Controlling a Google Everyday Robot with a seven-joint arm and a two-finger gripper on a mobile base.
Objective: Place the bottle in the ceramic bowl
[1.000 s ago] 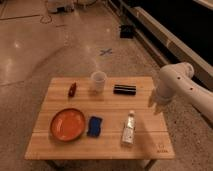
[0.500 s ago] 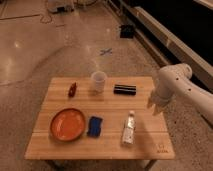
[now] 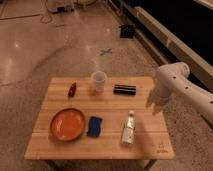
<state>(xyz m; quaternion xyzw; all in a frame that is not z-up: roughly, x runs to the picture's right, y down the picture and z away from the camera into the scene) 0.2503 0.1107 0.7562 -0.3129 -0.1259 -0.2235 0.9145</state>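
The bottle [image 3: 129, 128], clear plastic with a white cap and a pale label, lies on its side on the wooden table [image 3: 55, 145], right of centre near the front. The ceramic bowl [image 3: 67, 124], round, shallow and orange-red, sits empty at the front left. My gripper [image 3: 153, 105] hangs from the white arm over the table's right edge, to the right of and a little behind the bottle, apart from it and holding nothing.
A blue object [image 3: 94, 125] lies between bowl and bottle. A white cup [image 3: 98, 81], a black cylinder [image 3: 124, 89] and a small dark-red object [image 3: 73, 89] stand along the back. A dark ledge [image 3: 165, 40] runs behind on the right.
The arm and gripper have hardly moved. The bottle, the bowl and the other objects have not moved.
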